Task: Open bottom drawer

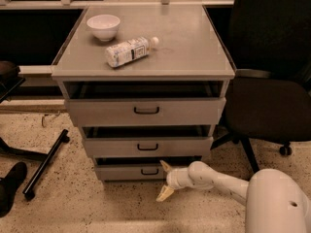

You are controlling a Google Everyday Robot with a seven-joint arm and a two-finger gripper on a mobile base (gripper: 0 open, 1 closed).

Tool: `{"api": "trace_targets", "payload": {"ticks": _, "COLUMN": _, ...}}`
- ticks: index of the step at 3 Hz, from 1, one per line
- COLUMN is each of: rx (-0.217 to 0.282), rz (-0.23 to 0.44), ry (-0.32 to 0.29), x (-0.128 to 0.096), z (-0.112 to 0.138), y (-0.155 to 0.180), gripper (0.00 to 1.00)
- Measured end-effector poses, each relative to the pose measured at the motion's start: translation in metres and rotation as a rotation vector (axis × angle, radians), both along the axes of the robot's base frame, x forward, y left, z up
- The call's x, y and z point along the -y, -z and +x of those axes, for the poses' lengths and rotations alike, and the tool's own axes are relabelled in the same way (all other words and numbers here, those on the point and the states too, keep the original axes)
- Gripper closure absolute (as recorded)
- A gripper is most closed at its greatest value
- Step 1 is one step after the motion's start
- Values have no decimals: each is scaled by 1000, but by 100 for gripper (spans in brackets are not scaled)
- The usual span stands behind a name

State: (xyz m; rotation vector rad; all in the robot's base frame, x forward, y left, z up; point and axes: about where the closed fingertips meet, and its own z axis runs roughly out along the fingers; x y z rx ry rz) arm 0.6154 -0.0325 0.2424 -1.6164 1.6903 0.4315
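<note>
The bottom drawer [124, 171] is the smallest grey front of the cabinet, low near the floor, with a small black loop handle [149, 171]. It stands slightly out, with a dark gap above it. My gripper [164, 180] reaches in from the lower right on a white arm. Its two tan fingers are spread: the upper fingertip [165, 165] lies at the drawer front just right of the handle, the lower one [164, 193] hangs below the drawer over the floor. It holds nothing.
The middle drawer [147, 146] and top drawer [146, 110] also stand slightly out. A white bowl [103, 26] and a lying plastic bottle [129, 51] rest on the cabinet top. A black office chair [272, 101] stands to the right, a black chair base [43, 163] on the left floor.
</note>
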Motion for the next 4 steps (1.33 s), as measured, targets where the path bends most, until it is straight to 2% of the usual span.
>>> {"api": "trace_targets", "payload": {"ticks": 1, "rx": 51, "rz": -16, "ry": 16, "x": -2, "z": 21, "y": 0, "gripper": 0}}
{"api": "trace_targets", "payload": {"ticks": 2, "rx": 82, "rz": -61, "ry": 33, "x": -2, "z": 40, "y": 4, "gripper": 0}}
{"api": "trace_targets", "payload": {"ticks": 3, "rx": 65, "rz": -105, "ry": 61, "x": 6, "z": 57, "y": 21, "gripper": 0}}
{"api": "trace_targets", "payload": {"ticks": 4, "rx": 27, "rz": -152, "ry": 93, "x": 18, "z": 77, "y": 45, "gripper": 0}}
